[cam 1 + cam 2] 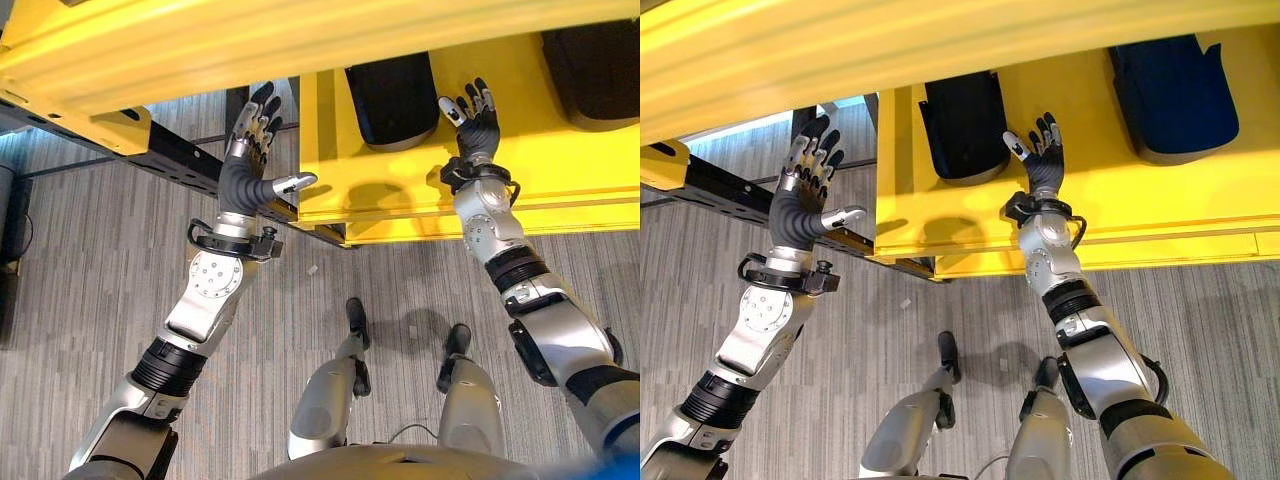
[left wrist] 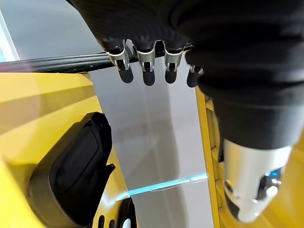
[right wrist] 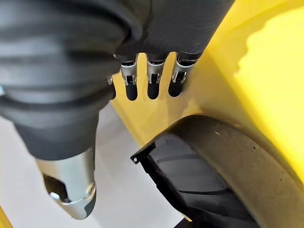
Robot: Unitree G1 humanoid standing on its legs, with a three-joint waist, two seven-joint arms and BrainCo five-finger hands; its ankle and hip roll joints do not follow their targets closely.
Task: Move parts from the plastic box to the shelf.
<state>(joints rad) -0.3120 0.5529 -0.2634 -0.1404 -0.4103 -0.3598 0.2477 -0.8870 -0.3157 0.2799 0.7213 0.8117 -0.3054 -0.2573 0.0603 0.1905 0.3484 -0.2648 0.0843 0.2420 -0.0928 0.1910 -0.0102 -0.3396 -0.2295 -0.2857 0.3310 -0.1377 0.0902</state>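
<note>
Both hands raised, fingers spread, holding nothing: left hand [image 1: 250,150] at upper centre-left, beside the yellow shelf's [image 1: 400,200] edge; right hand [image 1: 475,125] at upper right, over the shelf. Two dark parts [image 1: 390,100] [image 1: 598,60] lay on the shelf along the top.

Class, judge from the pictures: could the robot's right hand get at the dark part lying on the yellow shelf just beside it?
Probably yes. The right hand is open over the yellow shelf, holding nothing, and the dark part lies close beside it with nothing between them.
</note>
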